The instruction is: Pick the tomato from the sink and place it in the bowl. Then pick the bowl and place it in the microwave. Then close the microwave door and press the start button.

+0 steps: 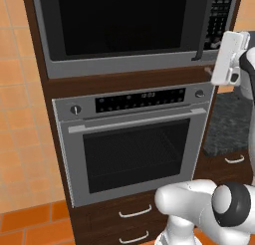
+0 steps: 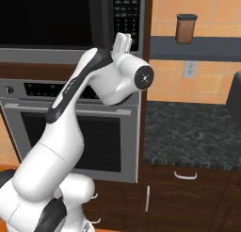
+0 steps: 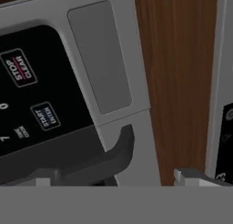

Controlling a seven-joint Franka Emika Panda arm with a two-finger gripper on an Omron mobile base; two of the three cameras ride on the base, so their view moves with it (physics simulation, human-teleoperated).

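Note:
The microwave [image 1: 124, 64] sits built in above a wall oven, its dark glass door [image 1: 119, 20] lying flush in the grey frame. The door's dark vertical handle [image 1: 200, 35] stands just left of the keypad [image 1: 222, 15]. My gripper [image 1: 219, 64] hovers close in front of the microwave's lower right corner, fingers open with nothing between them. From the right base view the gripper [image 2: 123, 37] points at the keypad column [image 2: 126, 12]. The rolled hand view puts the gripper [image 3: 119, 181] below the START button [image 3: 45, 116], the STOP CLEAR button [image 3: 19, 67] and the handle's end [image 3: 116, 150]. The tomato, bowl and sink are out of view.
A steel wall oven [image 1: 134, 149] with a horizontal bar handle sits under the microwave, with drawers [image 1: 134, 211] below it. A dark speckled counter [image 2: 188, 132] lies to the right, under a shelf carrying a brown canister [image 2: 186, 28]. A wooden cabinet panel [image 3: 177, 82] borders the microwave.

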